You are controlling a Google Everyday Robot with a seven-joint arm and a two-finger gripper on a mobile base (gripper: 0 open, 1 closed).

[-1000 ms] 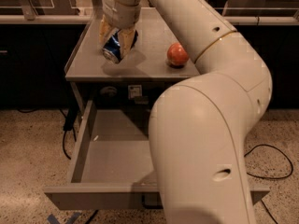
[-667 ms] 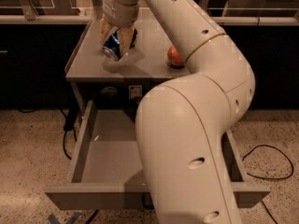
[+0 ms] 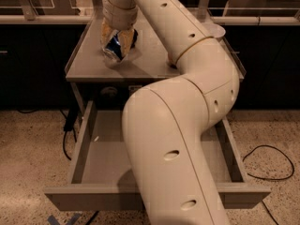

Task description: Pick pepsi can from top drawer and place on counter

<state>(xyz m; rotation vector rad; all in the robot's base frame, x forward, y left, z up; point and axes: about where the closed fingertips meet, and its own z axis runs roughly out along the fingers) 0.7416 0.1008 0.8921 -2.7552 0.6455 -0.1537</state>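
Pincer (image 3: 117, 43) gripping tilted pepsi can (image 3: 120, 45), above counter (image 3: 89, 67) left edge

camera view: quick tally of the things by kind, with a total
cans: 1, the pepsi can, held in the gripper at the counter
grippers: 1
counters: 1
drawers: 1, the top drawer, open
total: 4

Tan-fingered gripper (image 3: 116, 44) over the grey counter (image 3: 91, 65) clasps the blue, silver-ended pepsi can (image 3: 113, 48). Cream arm (image 3: 168, 139); grey top drawer (image 3: 93, 200); speckled beige floor (image 3: 28, 158).
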